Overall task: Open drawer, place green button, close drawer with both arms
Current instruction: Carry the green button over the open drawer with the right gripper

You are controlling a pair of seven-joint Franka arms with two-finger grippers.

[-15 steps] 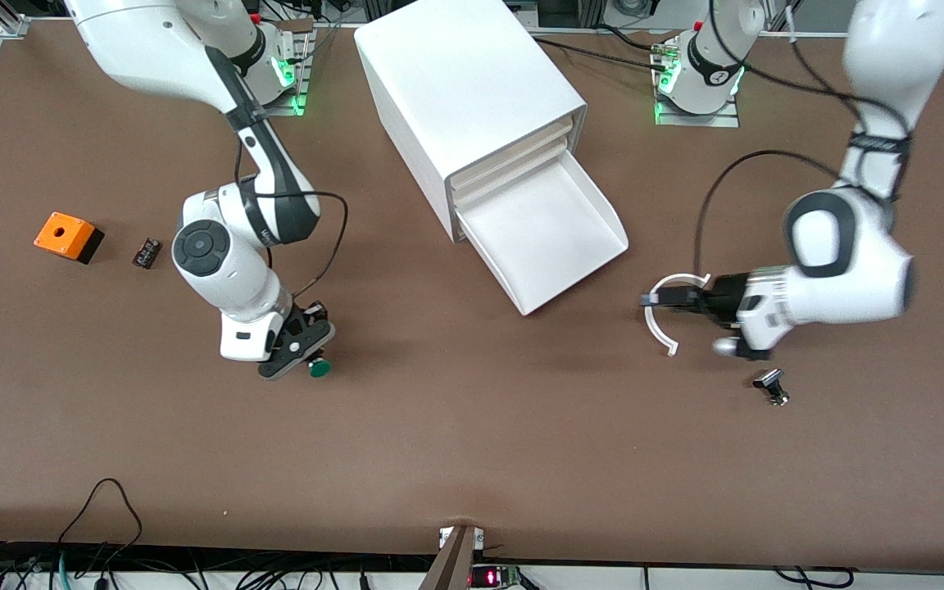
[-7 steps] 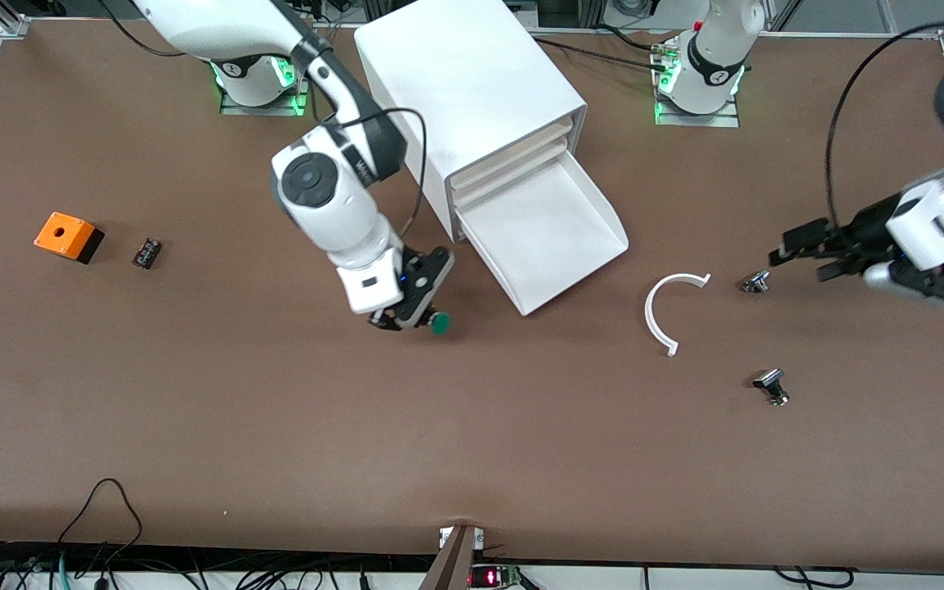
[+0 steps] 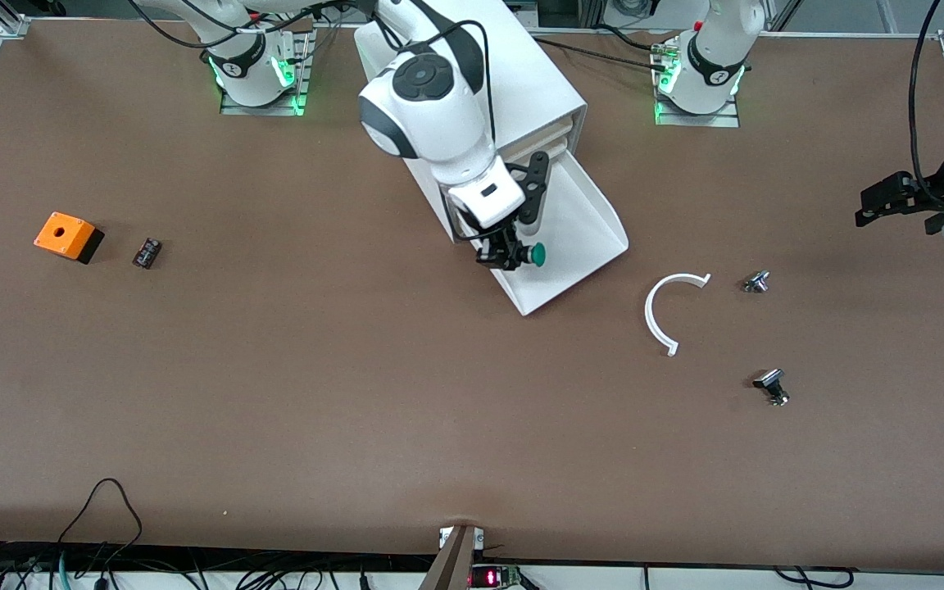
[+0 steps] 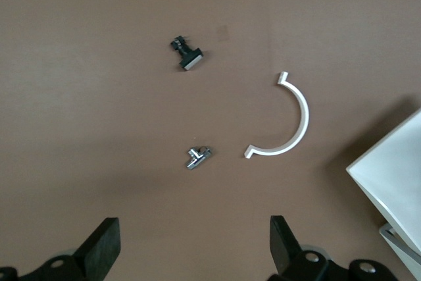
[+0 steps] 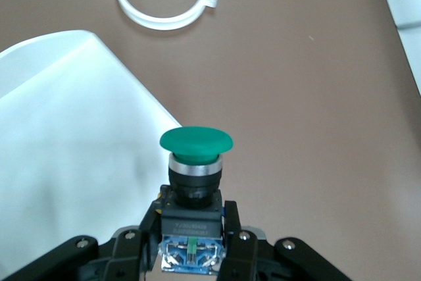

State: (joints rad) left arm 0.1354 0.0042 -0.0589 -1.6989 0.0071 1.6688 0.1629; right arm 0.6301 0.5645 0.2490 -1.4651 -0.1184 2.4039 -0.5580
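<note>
Green-capped button [image 3: 533, 255] pinched by its dark body in the right gripper [image 3: 510, 256], poised over the open drawer [image 3: 574, 233] tray, stem lying sideways; left gripper [image 3: 890, 201] spread empty, waiting toward its table end.

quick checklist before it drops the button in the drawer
1. Drawer pulled out of the cabinet: ok.
2. Button clamped in the right gripper jaws by its dark body: ok.
3. Button over the drawer tray: ok, over its open end near one side wall.
4. Tray floor free where visible: ok; the part under the arm cannot tell.
5. Left gripper out of the way, jaws open, over the table near the white arc: ok.
</note>
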